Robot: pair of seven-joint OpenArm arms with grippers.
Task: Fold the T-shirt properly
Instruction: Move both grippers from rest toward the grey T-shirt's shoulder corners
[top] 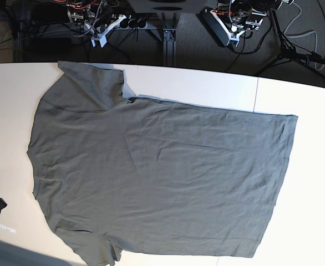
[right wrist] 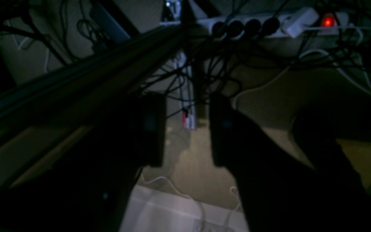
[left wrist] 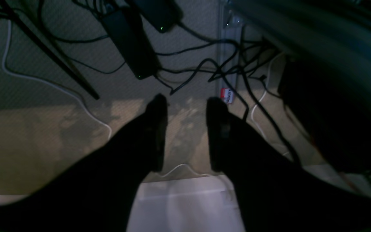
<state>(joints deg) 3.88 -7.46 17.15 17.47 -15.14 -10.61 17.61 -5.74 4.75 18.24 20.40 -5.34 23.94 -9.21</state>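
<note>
You have the T-shirt (top: 157, 177) spread flat on the white tabletop (top: 312, 166), well apart from both pincers; left pincer (left wrist: 185, 132) and right pincer (right wrist: 187, 129) stand parted, empty, over the floor cables.

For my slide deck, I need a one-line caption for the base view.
Dark grey-olive T-shirt spread flat and unfolded on the white table, collar left.

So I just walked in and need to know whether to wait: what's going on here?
Nothing is being handled yet. The T-shirt lies spread flat and unfolded on the white table, collar towards the base view's left. The left gripper and right gripper are both open and empty, parked off the table over floor cables.
</note>
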